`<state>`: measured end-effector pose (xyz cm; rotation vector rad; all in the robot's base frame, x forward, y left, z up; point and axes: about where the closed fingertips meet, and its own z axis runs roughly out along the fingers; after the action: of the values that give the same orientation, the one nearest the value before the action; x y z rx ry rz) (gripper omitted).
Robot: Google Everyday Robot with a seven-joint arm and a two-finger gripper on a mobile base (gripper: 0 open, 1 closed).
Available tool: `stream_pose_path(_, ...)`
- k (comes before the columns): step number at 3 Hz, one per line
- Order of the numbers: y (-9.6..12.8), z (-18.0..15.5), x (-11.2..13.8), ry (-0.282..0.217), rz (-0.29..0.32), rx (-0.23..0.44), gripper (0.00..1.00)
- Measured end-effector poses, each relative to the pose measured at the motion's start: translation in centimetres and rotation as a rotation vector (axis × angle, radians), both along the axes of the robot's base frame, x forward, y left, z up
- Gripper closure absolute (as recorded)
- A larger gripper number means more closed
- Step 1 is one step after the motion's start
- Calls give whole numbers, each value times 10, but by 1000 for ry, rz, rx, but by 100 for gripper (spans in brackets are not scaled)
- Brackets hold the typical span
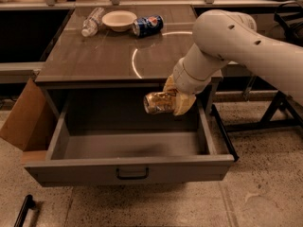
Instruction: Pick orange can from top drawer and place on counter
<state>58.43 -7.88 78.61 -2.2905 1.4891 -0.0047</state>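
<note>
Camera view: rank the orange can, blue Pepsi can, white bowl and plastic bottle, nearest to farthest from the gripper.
The gripper hangs above the open top drawer.
1. orange can, held in it.
2. blue Pepsi can, at the back of the counter.
3. white bowl, left of that can.
4. plastic bottle, leftmost.
</note>
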Motion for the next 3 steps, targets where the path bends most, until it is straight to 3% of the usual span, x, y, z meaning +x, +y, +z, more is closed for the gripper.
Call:
stream_pose_path(1,0,0,0,0,0,0,100)
stream_pose_path(3,-40,44,37,-25,-133,-57,100)
